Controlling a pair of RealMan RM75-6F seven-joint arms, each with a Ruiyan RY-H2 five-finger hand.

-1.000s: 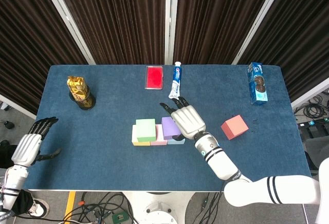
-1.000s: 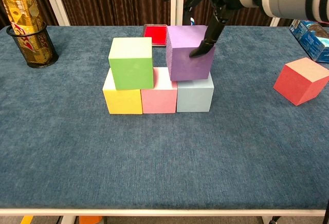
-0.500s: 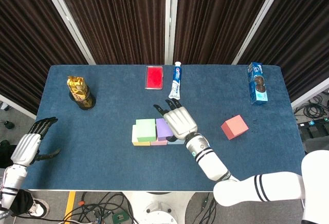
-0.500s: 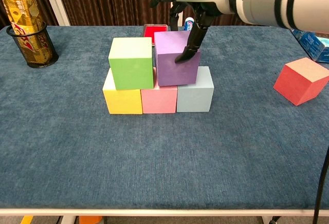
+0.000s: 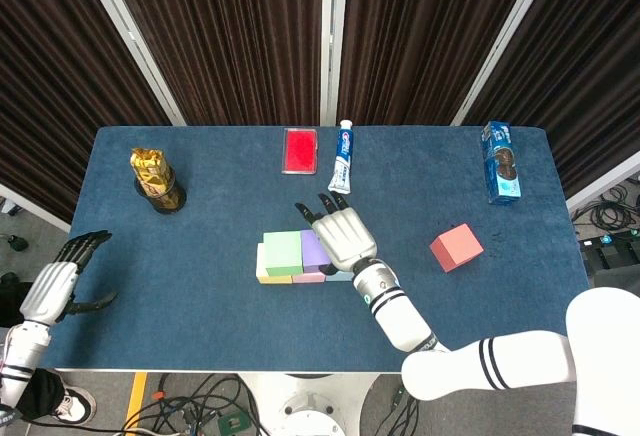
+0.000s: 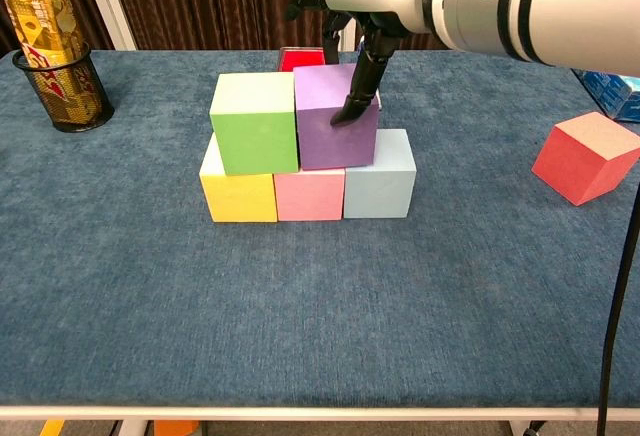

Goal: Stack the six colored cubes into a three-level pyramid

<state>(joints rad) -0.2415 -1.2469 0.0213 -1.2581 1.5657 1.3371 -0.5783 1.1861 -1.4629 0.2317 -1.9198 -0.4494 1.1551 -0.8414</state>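
The right hand lies over the purple cube, fingers reaching past its far side and one fingertip pressing its front face; whether anything grips the far side I cannot tell, but the cube has moved with the hand, so call it holding the cube rather than just resting on it. Directly beneath the hand sit the pink cube and pale blue cube; to its left the green cube touches the purple one, above the yellow cube. The red cube lies well off to the hand's right on the surface, tilted corner-on. These cubes look light, stiff and matte, probably foam, so they should slide easily; best taken by opposite flat faces. The left hand hangs open with its fingers over the surface's left edge.
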